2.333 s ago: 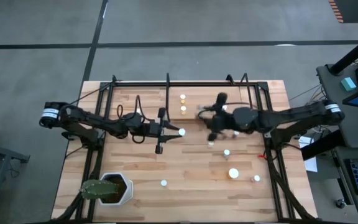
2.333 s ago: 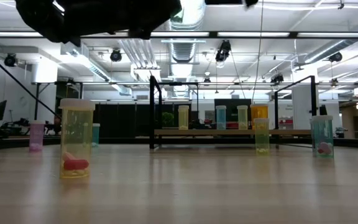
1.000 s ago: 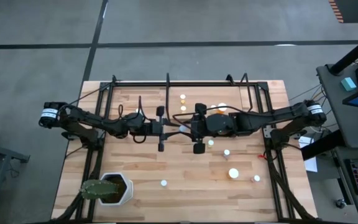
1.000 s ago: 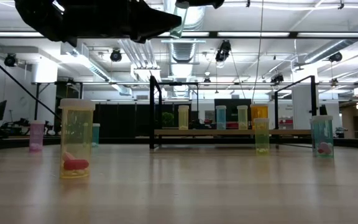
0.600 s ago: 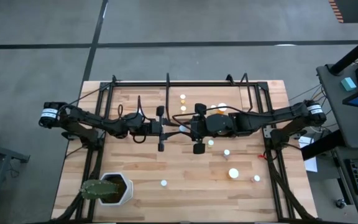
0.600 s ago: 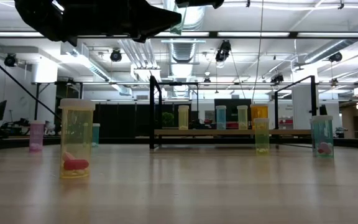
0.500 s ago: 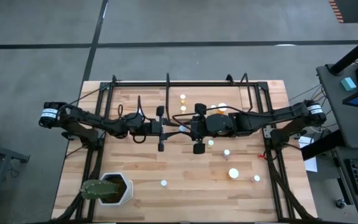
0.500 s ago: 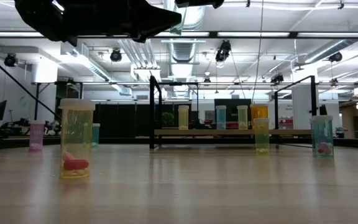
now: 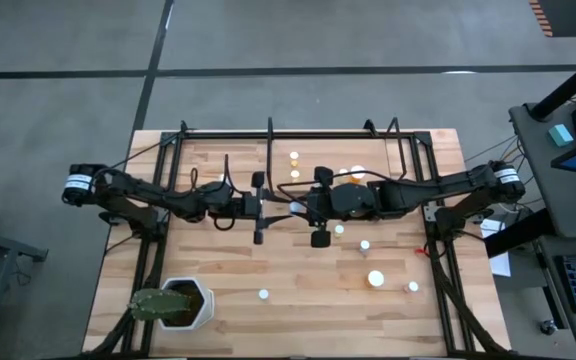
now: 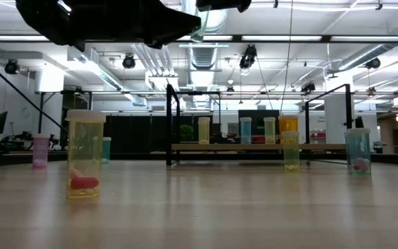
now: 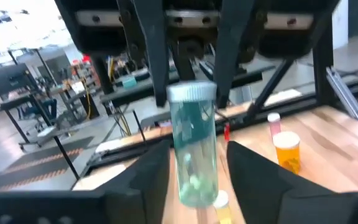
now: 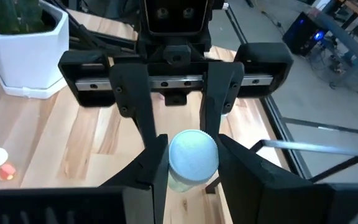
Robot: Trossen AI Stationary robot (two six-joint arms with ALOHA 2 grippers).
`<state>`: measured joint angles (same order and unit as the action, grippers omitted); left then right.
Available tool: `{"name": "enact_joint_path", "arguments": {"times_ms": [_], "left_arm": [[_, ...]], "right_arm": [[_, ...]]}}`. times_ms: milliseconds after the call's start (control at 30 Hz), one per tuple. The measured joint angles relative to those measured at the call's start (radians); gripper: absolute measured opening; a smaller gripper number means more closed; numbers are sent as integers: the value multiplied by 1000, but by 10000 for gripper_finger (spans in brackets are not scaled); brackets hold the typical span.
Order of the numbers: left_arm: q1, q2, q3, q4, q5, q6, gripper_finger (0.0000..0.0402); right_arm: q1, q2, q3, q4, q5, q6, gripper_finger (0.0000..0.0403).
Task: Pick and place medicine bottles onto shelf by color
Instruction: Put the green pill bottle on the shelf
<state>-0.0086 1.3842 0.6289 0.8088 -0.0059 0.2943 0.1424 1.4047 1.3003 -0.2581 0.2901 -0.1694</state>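
Observation:
A teal-green medicine bottle [image 11: 194, 155] with a pale cap is held upright in the air over the table's middle, between my two grippers. My left gripper [image 9: 271, 208] comes level from the table's left and is letting go of it. My right gripper [image 9: 306, 208] comes level from the right and is shut on the same bottle [image 12: 192, 157]. The shelf [image 10: 254, 146] stands at the far side with several bottles on it: yellowish [image 10: 204, 130], teal [image 10: 245, 130] and orange [image 10: 288, 127]. Other bottles stand on the table, among them a yellowish one [image 10: 85, 153] and a pink one [image 10: 41, 151]. My left gripper has opened its two fingers off the bottle's lower body [image 11: 197, 186], coming level from the table's left. The bottle stands upright, cap up, lifted clear of the table. My right gripper has its two fingers [image 12: 157, 165] against opposite sides of the bottle's cap end [image 12: 192, 155], coming level from the table's right. The cap hides how far down the fingers reach.
Loose bottles stand on the table's near right part [image 9: 376, 279], [image 9: 365, 245], [image 9: 413, 287], and one near the middle front [image 9: 264, 294]. A white hexagonal plant pot [image 9: 173, 303] stands at the near left corner. Black frame bars [image 9: 270, 150] rise around the shelf.
My right gripper has come from near the shelf toward the table's left until it met the teal bottle at my left gripper, and has turned level to face it. For the last second both grippers and the bottle have hardly moved.

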Motion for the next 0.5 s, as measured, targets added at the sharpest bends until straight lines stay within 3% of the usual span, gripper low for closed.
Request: {"name": "enact_joint_path", "arguments": {"times_ms": [200,367,500], "left_arm": [[0,-65,0,-129,-17,1,185],[2,-178,0,-263,-60,33,191],[2,-262,0,-322,-61,35,192]], "right_arm": [[-49,-1,55,-133,-1,78,109],[-129,-2,70,-228,-8,91,109],[-234,-2,31,-221,-116,84,109]]}}
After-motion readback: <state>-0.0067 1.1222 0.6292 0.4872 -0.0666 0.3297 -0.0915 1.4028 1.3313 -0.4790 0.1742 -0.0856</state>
